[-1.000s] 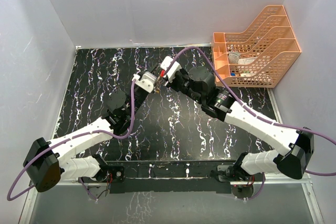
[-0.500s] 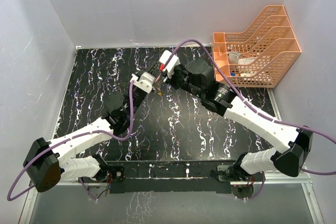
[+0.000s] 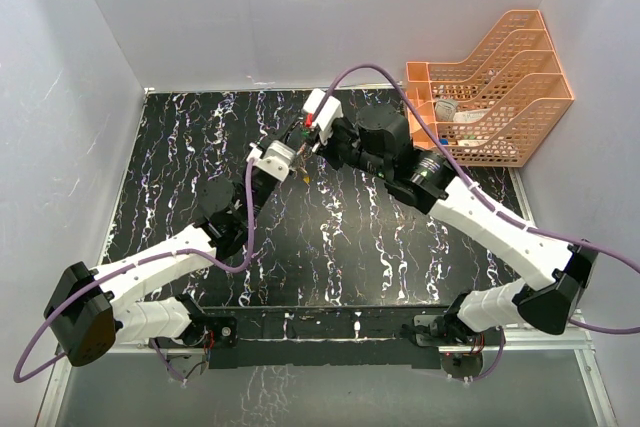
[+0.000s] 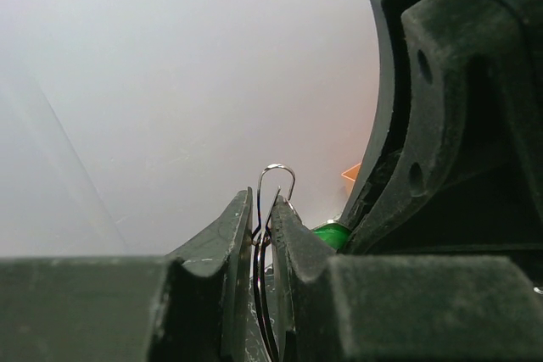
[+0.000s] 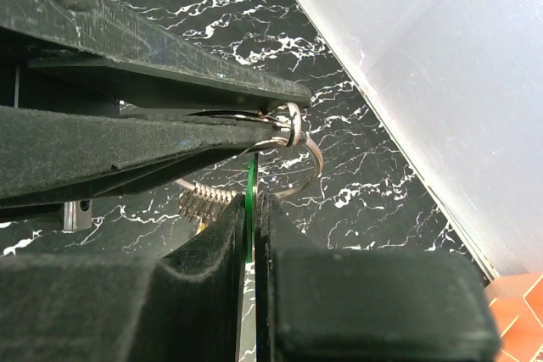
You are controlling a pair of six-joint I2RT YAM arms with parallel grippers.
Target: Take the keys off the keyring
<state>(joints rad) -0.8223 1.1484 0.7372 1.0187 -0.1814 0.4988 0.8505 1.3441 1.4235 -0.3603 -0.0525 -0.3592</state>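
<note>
keyring (image 5: 293,129) is mid-air above the far-centre of the table (image 3: 330,247), at the point where both arms meet. left gripper (image 4: 261,209) is pressed together on the ring wire, whose top loop pokes out past the tips. 1 green key (image 5: 252,177) hangs off the ring, edge-on, pinched flat in the right gripper (image 5: 252,209). A ridged brassy bit (image 5: 206,201) sits under the ring; can't tell what it is or count other keys. The grippers are tip to tip and block each other's view. Around: 1 orange mesh file rack (image 3: 490,87) at far right with white items inside, white walls, and 2 purple cables (image 3: 250,217).
</note>
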